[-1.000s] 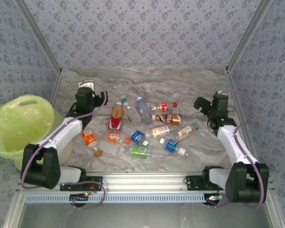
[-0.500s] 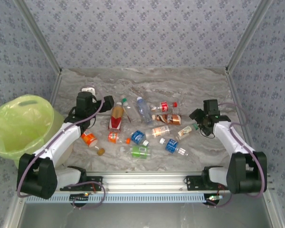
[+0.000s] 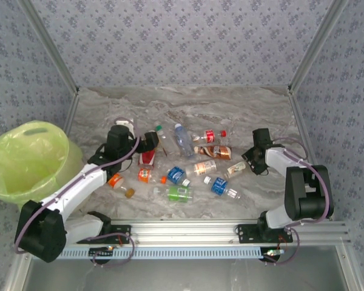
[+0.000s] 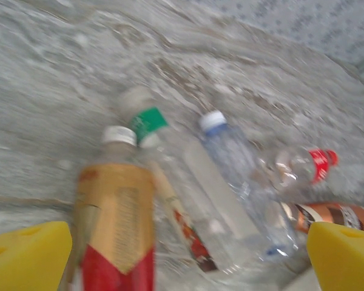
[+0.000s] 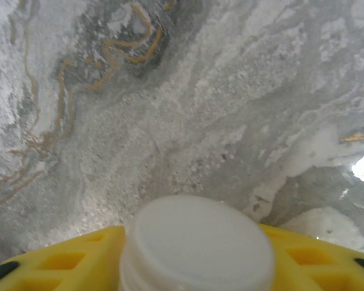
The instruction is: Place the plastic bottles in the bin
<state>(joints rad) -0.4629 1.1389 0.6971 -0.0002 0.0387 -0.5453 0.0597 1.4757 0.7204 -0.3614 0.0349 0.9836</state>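
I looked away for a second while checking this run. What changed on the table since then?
The left gripper swung right, open, over the bottle with the gold-and-red label. The right gripper moved left and nearer, then closed on the cap of the rightmost bottle. The other bottles and the bin stayed put.

Marbled table inside a wallpapered booth

The table point(image 3: 230, 103) has a grey-and-white marble-look top with thin tan veins, which the right wrist view shows sharply and the left wrist view shows blurred. A back wall point(image 3: 182, 42) and two side walls in blue-grey wallpaper with small dark flower-like motifs close it in. A metal post point(image 3: 48, 45) slants up at the left corner and another post point(image 3: 318, 45) at the right. A silver rail point(image 3: 188, 227) runs along the near edge, with a slotted strip point(image 3: 188, 251) just below it.
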